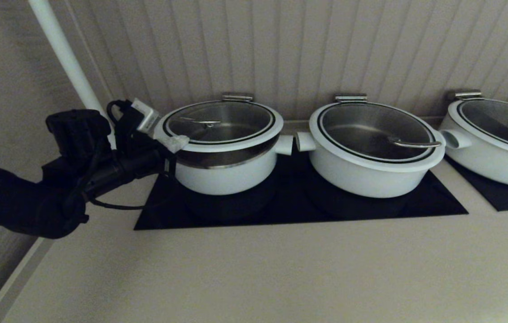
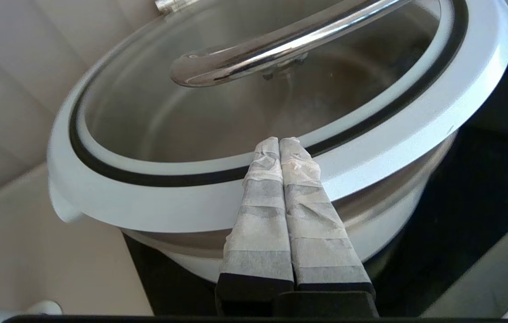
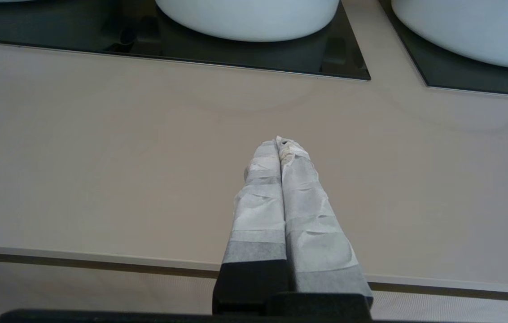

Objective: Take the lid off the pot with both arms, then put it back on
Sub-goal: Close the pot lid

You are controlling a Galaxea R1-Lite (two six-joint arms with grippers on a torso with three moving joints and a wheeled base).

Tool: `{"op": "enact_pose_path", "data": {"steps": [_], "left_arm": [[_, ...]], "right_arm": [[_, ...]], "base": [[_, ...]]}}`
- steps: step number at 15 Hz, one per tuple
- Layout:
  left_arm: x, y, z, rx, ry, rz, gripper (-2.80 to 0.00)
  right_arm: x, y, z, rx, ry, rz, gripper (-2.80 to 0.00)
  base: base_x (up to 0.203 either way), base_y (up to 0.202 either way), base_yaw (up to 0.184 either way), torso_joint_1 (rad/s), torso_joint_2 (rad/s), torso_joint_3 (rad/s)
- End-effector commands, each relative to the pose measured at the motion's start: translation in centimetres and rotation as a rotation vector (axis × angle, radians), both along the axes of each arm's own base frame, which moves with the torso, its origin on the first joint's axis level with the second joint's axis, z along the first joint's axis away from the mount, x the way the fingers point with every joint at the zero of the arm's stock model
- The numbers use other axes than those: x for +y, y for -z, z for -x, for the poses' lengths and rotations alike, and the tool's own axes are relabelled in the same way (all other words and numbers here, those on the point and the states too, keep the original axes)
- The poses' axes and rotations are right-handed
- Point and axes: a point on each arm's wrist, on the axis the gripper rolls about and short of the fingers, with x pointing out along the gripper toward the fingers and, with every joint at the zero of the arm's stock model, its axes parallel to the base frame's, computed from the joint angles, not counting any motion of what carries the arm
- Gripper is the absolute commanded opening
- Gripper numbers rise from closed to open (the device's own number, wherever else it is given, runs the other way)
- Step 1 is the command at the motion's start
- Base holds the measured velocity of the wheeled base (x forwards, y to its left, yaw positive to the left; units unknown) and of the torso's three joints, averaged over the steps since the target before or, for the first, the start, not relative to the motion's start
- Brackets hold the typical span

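At the back-left corner of the beige worktop [image 1: 254, 269], the small, deep white pot with steel lining [image 1: 225, 172] sits on a black glass hob panel [image 1: 370, 206], its round glass lid with white rim and slim arched steel handle [image 1: 220, 123] raised clear of the pot along its left and front edge, steel wall showing beneath. The left gripper [image 2: 279, 142], its tape-wrapped fingers pressed together with nothing between them, lies across the white rim at the lid's left edge; whether it presses down or props the lid from the side cannot be told.

The right gripper [image 3: 281, 144], fingers likewise pressed together and holding nothing, hangs over bare worktop near the front edge, well apart from the pot and absent from the head view.

The risk appears plain: with contact on one side only and no pinch on rim or handle, the lid could slide off the fingers, tip toward the neighbouring wider white pot [image 1: 370, 152], or drop askew onto the rim. A late or uneven approach by the right arm would worsen that.
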Motion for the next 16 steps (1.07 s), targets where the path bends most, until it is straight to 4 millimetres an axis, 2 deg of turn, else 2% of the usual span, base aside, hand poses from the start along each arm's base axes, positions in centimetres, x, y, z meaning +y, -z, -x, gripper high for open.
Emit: {"op": "enact_pose_path", "data": {"steps": [1, 16], "left_arm": [[0.0, 0.7, 0.0, 0.019, 0.002, -0.003, -2.8], [0.0, 4.4, -0.2, 0.05, 0.0, -0.011, -2.8]], "right_arm": [[0.0, 0.0, 0.0, 0.0, -0.001, 0.001, -2.8], [0.0, 0.0, 0.0, 0.0, -0.001, 0.001, -2.8]], "base": [[0.0, 0.0, 0.0, 0.0, 0.0, 0.0], [0.0, 0.0, 0.0, 0.0, 0.0, 0.0]]}}
